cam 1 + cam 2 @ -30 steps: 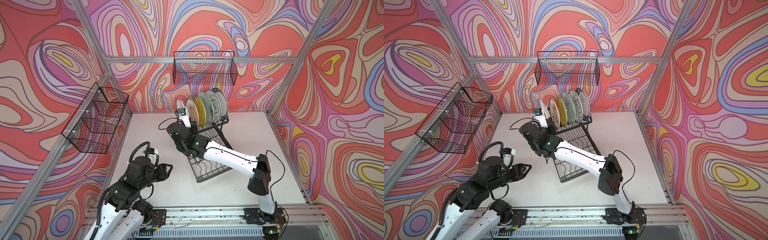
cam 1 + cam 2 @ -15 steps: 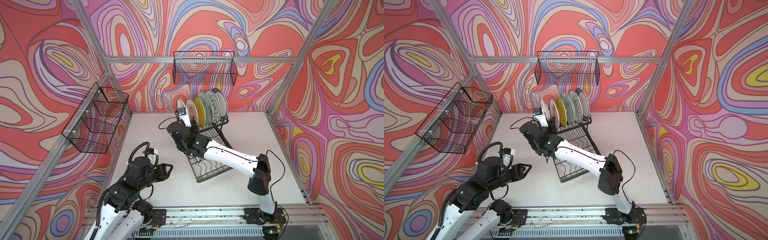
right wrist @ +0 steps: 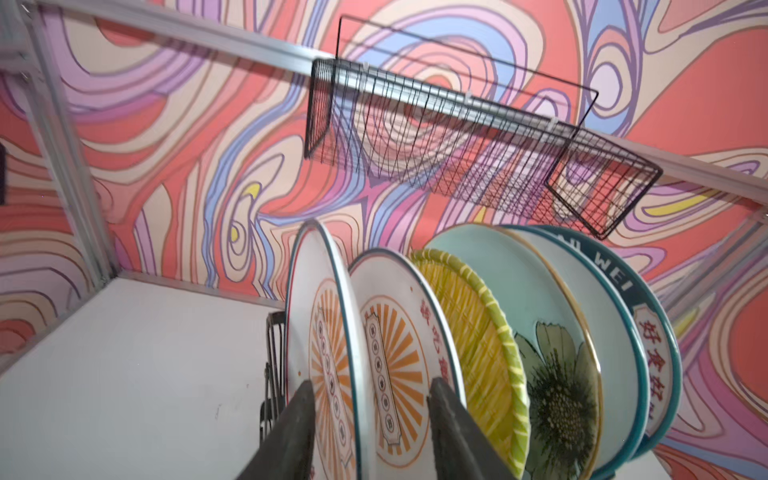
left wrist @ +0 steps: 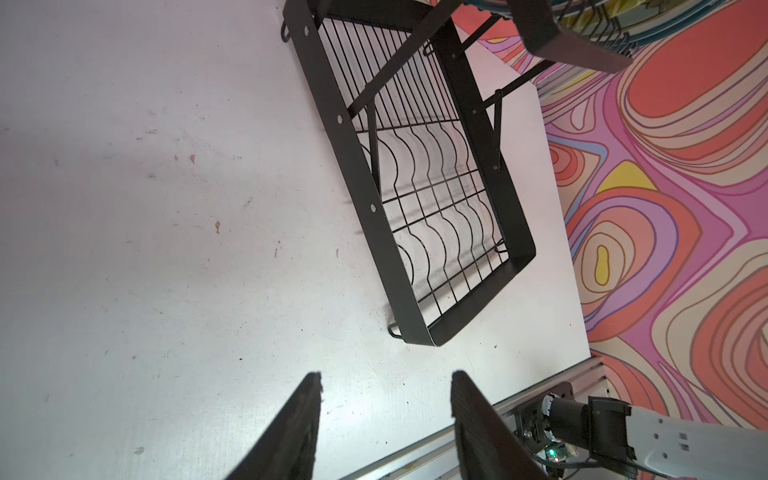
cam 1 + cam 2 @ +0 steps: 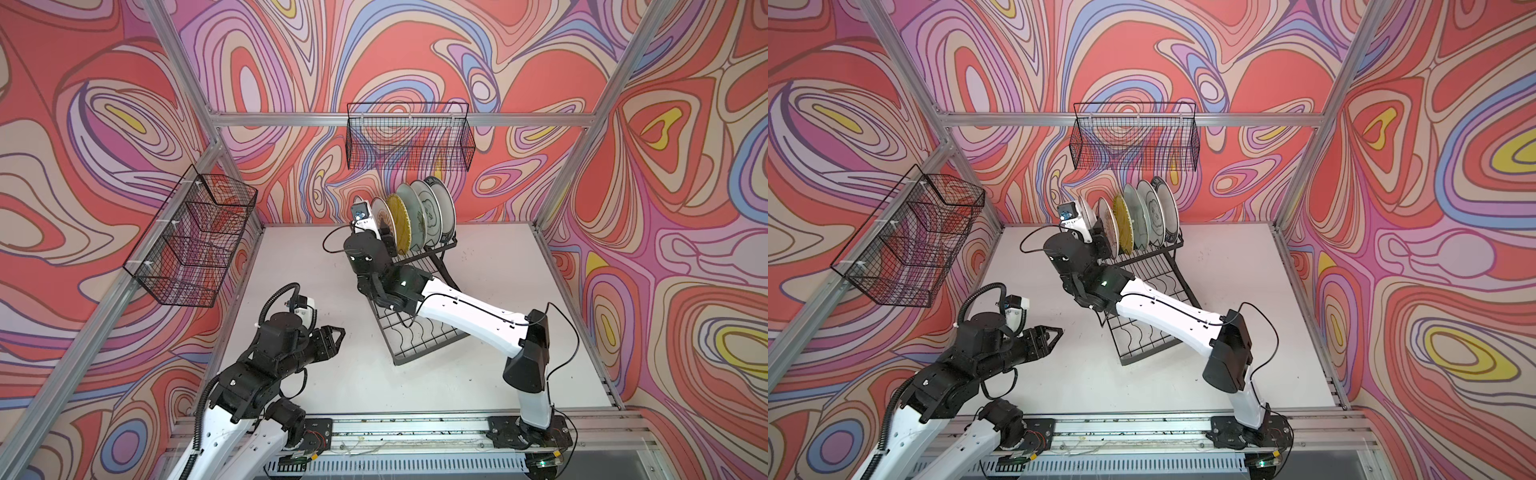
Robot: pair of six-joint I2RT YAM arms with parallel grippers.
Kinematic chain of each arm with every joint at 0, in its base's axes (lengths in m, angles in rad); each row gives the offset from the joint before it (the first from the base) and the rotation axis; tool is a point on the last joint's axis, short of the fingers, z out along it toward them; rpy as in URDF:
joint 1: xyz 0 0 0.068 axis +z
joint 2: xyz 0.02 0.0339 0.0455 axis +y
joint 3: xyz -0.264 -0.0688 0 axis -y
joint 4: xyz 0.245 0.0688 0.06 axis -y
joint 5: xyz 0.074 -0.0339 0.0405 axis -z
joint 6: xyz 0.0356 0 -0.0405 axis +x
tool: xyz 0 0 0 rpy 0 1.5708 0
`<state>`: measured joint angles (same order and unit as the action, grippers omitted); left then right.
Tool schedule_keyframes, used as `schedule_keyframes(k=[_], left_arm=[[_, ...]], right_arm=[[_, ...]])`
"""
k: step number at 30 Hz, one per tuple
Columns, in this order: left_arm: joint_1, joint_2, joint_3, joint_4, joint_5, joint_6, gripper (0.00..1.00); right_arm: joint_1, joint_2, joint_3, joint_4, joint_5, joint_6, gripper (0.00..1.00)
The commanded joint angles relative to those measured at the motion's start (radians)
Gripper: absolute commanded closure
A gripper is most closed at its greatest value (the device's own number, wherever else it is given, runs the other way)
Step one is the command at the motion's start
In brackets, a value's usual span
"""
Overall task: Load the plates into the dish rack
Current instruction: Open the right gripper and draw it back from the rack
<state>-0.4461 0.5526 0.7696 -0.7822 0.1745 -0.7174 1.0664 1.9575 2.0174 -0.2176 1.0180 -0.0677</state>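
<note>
Here the right gripper [image 3: 370,388] sits half open astride the end plate [image 3: 320,299], unclamped. The left gripper [image 4: 385,376] hangs open, empty, near the rack [image 4: 354,160]

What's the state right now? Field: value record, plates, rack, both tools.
plates: six, all upright in the raised tier
dish rack: lower tray holds no plates
order from right tool: end sunburst plate, second sunburst plate, yellow woven plate, green floral plate, white plate, lettered-rim plate
right tool: open, jaws either side of the end sunburst plate's rim
left tool: open, holding nothing, above the table
</note>
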Motion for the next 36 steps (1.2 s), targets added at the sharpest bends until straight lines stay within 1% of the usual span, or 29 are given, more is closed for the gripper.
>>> schedule_keyframes(k=[1, 4, 7, 10, 12, 15, 17, 19, 23, 26, 28, 30, 31, 32, 34, 36], left_arm=[[-0.002, 0.003, 0.002, 0.006, -0.071, -0.009, 0.42], [-0.002, 0.024, 0.010, 0.023, -0.101, 0.004, 0.37], [-0.002, 0.070, 0.041, 0.037, -0.128, 0.027, 0.32], [-0.001, 0.125, 0.082, 0.044, -0.155, 0.058, 0.29], [0.000, 0.158, 0.107, 0.049, -0.175, 0.077, 0.26], [0.000, 0.201, 0.148, 0.059, -0.203, 0.112, 0.21], [0.002, 0.211, 0.156, 0.100, -0.202, 0.155, 0.16], [0.008, 0.212, 0.144, 0.149, -0.220, 0.173, 0.09], [0.037, 0.247, 0.147, 0.192, -0.222, 0.198, 0.02], [0.069, 0.297, 0.176, 0.179, -0.214, 0.208, 0.02], [0.115, 0.337, 0.207, 0.149, -0.174, 0.205, 0.02], [0.175, 0.376, 0.225, 0.129, -0.100, 0.199, 0.01], [0.207, 0.393, 0.227, 0.129, -0.059, 0.199, 0.00], [0.231, 0.408, 0.225, 0.129, -0.028, 0.197, 0.00], [0.265, 0.438, 0.222, 0.121, 0.011, 0.203, 0.00], [0.268, 0.458, 0.235, 0.075, -0.010, 0.219, 0.00]], right_arm=[[-0.008, -0.134, -0.055, 0.072, -0.099, -0.054, 0.53], [-0.033, -0.254, -0.142, 0.053, -0.165, -0.033, 0.52], [-0.086, -0.372, -0.230, -0.032, -0.250, 0.029, 0.50], [-0.180, -0.502, -0.344, -0.126, -0.332, 0.121, 0.50], [-0.251, -0.588, -0.442, -0.156, -0.358, 0.173, 0.47], [-0.371, -0.712, -0.576, -0.221, -0.397, 0.240, 0.45], [-0.447, -0.783, -0.648, -0.261, -0.452, 0.273, 0.45], [-0.488, -0.841, -0.714, -0.272, -0.470, 0.293, 0.44], [-0.563, -0.910, -0.816, -0.294, -0.494, 0.329, 0.41], [-0.650, -0.921, -0.860, -0.298, -0.568, 0.342, 0.41], [-0.702, -0.914, -0.877, -0.291, -0.609, 0.347, 0.41], [-0.740, -0.900, -0.892, -0.282, -0.638, 0.352, 0.41], [-0.762, -0.891, -0.898, -0.276, -0.657, 0.361, 0.37], [-0.782, -0.882, -0.905, -0.268, -0.682, 0.371, 0.30], [-0.844, -0.852, -0.918, -0.254, -0.757, 0.402, 0.02], [-0.897, -0.810, -0.902, -0.275, -0.792, 0.430, 0.02]])
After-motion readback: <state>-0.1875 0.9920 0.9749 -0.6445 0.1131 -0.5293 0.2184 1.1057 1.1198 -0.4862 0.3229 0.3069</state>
